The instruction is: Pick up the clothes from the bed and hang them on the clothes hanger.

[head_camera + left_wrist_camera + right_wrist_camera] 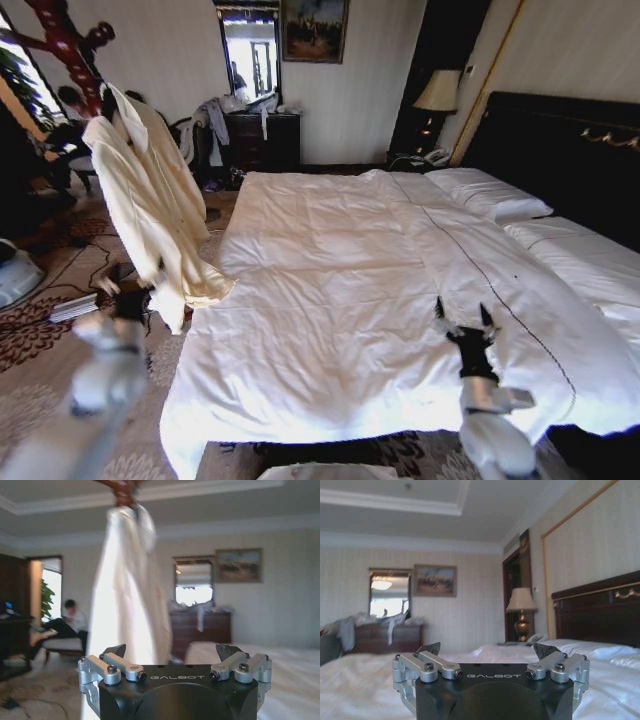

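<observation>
The clothes, a pale cream long-sleeved garment [150, 200], hang off the floor to the left of the bed [330, 300], under the red-brown coat stand [65, 40]. A dark bit of the clothes hanger [109, 102] shows at the collar. My left gripper [128, 295] is low by the garment's hem, and in the left wrist view it [173, 652] stands open and empty with the garment [125, 590] hanging just beyond it. My right gripper [462, 318] hovers open over the duvet on the bed's near side, nothing between its fingers [487, 650].
A black headboard [560, 150] and white pillows [490, 195] are at the right. A dark dresser [262, 138] draped with grey garments stands at the back wall, and a lamp [437, 92] by the bed. Papers [75, 306] and cables lie on the carpet at the left.
</observation>
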You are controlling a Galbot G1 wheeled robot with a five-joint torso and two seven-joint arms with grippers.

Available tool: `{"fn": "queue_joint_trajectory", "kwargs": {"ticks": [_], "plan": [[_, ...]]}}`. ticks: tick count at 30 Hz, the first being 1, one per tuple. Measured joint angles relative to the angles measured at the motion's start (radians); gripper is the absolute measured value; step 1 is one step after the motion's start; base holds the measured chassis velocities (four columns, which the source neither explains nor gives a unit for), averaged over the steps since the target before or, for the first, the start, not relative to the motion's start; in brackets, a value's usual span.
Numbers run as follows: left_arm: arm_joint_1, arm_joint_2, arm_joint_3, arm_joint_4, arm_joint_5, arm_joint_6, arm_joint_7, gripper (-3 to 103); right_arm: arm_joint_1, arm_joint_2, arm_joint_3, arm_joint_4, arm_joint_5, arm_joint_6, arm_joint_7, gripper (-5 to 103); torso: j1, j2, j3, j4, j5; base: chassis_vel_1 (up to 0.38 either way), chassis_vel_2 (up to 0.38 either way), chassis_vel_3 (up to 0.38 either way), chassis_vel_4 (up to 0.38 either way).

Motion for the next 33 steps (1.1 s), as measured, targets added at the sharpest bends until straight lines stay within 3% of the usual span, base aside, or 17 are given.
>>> {"fn": "queue_joint_trajectory", "kwargs": {"ticks": [1,4,6,7,10,12,14,17,21,33], "plan": [[0.000,0.000,0.000,0.000,0.000,0.000,0.000,100,0.000,0.000,0.000,0.000,0.000,0.000,0.000,100,0.000,0.000,0.000,0.0000,0.0000,0.000,0.000,0.000,0.000],[0.088,-0.118,0.071,-0.032,0.154,-0.072,0.074,100,-0.036,0.022,-0.033,-0.006,-0.098,0.024,-0.006,100,0.000,0.000,0.000,0.0000,0.0001,0.000,0.000,0.000,0.000],[0.118,-0.150,0.095,-0.052,0.192,-0.095,0.114,100,-0.049,0.025,-0.037,-0.006,-0.123,0.051,-0.031,100,0.000,0.000,0.000,-0.0001,-0.0003,0.000,0.000,0.000,0.000],[0.118,-0.150,0.095,-0.052,0.192,-0.095,0.114,100,-0.049,0.025,-0.037,-0.006,-0.123,0.051,-0.031,100,0.000,0.000,0.000,-0.0001,-0.0003,0.000,0.000,0.000,0.000],[0.161,-0.166,0.129,-0.126,0.218,-0.115,0.183,100,-0.070,0.013,-0.004,0.027,-0.202,0.135,-0.132,100,0.000,0.000,0.000,-0.0002,-0.0003,0.000,0.000,0.000,0.000],[0.162,-0.164,0.129,-0.130,0.217,-0.115,0.185,100,-0.071,0.012,-0.002,0.031,-0.204,0.138,-0.135,100,0.000,0.000,0.000,-0.0002,-0.0003,0.000,0.000,0.000,0.000],[0.180,-0.127,0.106,-0.203,0.156,-0.093,0.190,100,-0.091,-0.014,0.015,0.112,-0.186,0.141,-0.154,100,0.000,0.000,0.000,-0.0001,-0.0003,0.000,0.000,0.000,0.000],[0.206,-0.070,0.058,-0.272,0.050,-0.033,0.171,100,-0.117,-0.060,0.029,0.203,-0.088,0.075,-0.137,100,0.000,0.000,0.000,-0.0001,-0.0005,0.000,0.000,0.000,0.000],[0.230,-0.041,0.028,-0.306,-0.019,0.018,0.154,100,-0.132,-0.082,0.029,0.232,-0.028,0.031,-0.122,100,0.000,0.000,0.000,-0.0001,-0.0004,0.000,0.000,0.000,0.000],[0.232,-0.035,0.023,-0.308,-0.032,0.030,0.150,100,-0.132,-0.084,0.030,0.234,-0.020,0.024,-0.119,100,0.000,0.000,0.000,-0.0001,-0.0005,0.000,0.000,0.000,0.000]]}}
